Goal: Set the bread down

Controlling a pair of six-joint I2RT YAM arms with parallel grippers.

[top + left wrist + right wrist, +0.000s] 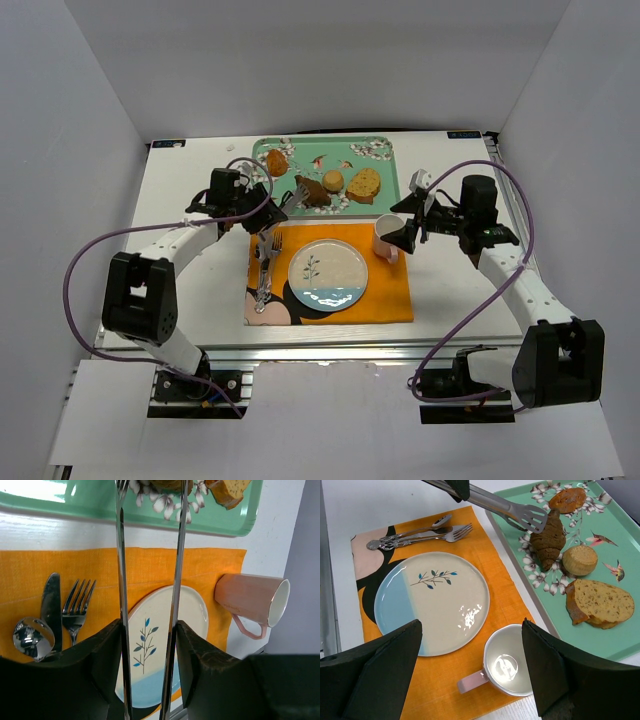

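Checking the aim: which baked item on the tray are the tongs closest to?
The dark brown bread, at the tongs' tip; bun, slice and orange piece lie farther.

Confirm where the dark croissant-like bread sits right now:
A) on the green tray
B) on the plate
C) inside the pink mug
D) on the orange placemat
A: the bread lies on the green tray with the ends of the tongs just beside it, and the plate has no food on it.
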